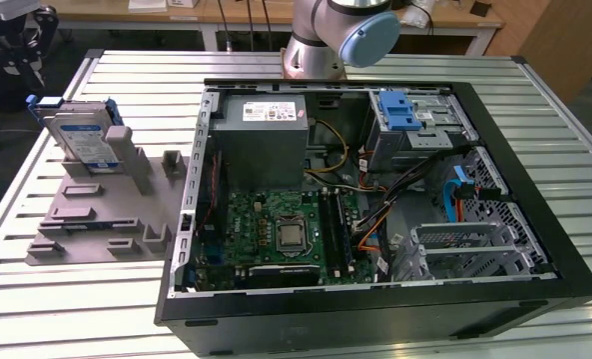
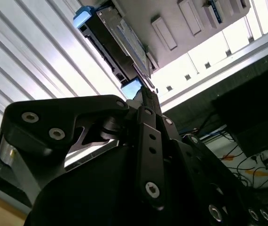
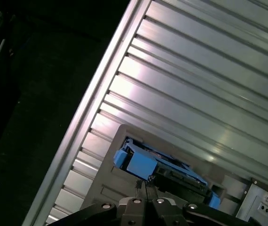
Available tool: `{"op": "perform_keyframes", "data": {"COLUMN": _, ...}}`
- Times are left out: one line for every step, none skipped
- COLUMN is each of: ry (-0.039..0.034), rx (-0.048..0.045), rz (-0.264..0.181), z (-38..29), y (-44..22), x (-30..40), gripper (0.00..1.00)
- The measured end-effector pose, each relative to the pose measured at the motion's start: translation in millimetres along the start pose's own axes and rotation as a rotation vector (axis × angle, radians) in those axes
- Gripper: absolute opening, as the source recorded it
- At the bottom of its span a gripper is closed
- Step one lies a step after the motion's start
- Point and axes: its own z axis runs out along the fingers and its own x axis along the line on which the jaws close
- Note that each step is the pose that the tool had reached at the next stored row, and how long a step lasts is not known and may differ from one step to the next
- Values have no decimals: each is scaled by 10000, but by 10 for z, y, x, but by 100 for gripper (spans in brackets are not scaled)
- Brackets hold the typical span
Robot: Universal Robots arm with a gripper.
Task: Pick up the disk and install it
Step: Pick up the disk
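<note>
One disk (image 1: 79, 138) stands on edge in a grey holder (image 1: 96, 217), close to the far corner of the surface (image 1: 66, 314) at the exterior view's left. Its white-and-blue label faces the camera and a blue plastic frame runs round it. The holder lies along that same edge of the surface, just beside the open computer case (image 1: 376, 318), which takes up the middle of the surface and the exterior view's right. The arm (image 1: 325, 37) rises at the far edge, behind the case. In both wrist views the claw (image 2: 142, 92) (image 3: 142, 184) has its fingertips drawn together with nothing between them. It hangs over the disk, pointing down at its upper blue end and clear of it.
</note>
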Motion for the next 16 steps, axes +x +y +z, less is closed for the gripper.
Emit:
{"op": "perform_keyframes", "data": {"ry": 2, "rx": -1, "rz": -93, "z": 0, "y": 0, "x": 0, "gripper": 11}}
{"op": "perform_keyframes", "data": {"ry": 4, "rx": -1, "rz": -184, "z": 0, "y": 0, "x": 0, "gripper": 11}}
{"op": "perform_keyframes", "data": {"ry": 6, "rx": 0, "rz": -283, "z": 0, "y": 0, "x": 0, "gripper": 11}}
{"op": "perform_keyframes", "data": {"ry": 9, "rx": -1, "rz": -373, "z": 0, "y": 0, "x": 0, "gripper": 11}}
{"op": "perform_keyframes", "data": {"ry": 10, "rx": -1, "rz": -463, "z": 0, "y": 0, "x": 0, "gripper": 11}}
{"op": "perform_keyframes", "data": {"ry": 12, "rx": -1, "rz": -553, "z": 0, "y": 0, "x": 0, "gripper": 11}}
{"op": "perform_keyframes", "data": {"ry": 13, "rx": -1, "rz": -645, "z": 0, "y": 0, "x": 0, "gripper": 11}}
{"op": "perform_keyframes", "data": {"ry": 16, "rx": -1, "rz": -737, "z": 0, "y": 0, "x": 0, "gripper": 11}}
{"op": "perform_keyframes", "data": {"ry": 17, "rx": -2, "rz": -827, "z": 1, "y": 0, "x": 0, "gripper": 11}}
{"op": "perform_keyframes", "data": {"ry": 19, "rx": -2, "rz": -926, "z": 1, "y": 0, "x": 0, "gripper": 11}}
{"op": "perform_keyframes", "data": {"ry": 22, "rx": -2, "rz": -1018, "z": 0, "y": 0, "x": 0, "gripper": 11}}
{"op": "perform_keyframes", "data": {"ry": 23, "rx": -2, "rz": -1108, "z": 0, "y": 0, "x": 0, "gripper": 11}}
{"op": "perform_keyframes", "data": {"ry": 25, "rx": -2, "rz": -1200, "z": 1, "y": 0, "x": 0, "gripper": 11}}
{"op": "perform_keyframes", "data": {"ry": 28, "rx": -3, "rz": -1292, "z": 0, "y": 0, "x": 0, "gripper": 11}}
{"op": "perform_keyframes", "data": {"ry": 29, "rx": -3, "rz": -1384, "z": 1, "y": 0, "x": 0, "gripper": 11}}
{"op": "perform_keyframes", "data": {"ry": 31, "rx": -3, "rz": -1472, "z": 1, "y": 0, "x": 0, "gripper": 11}}
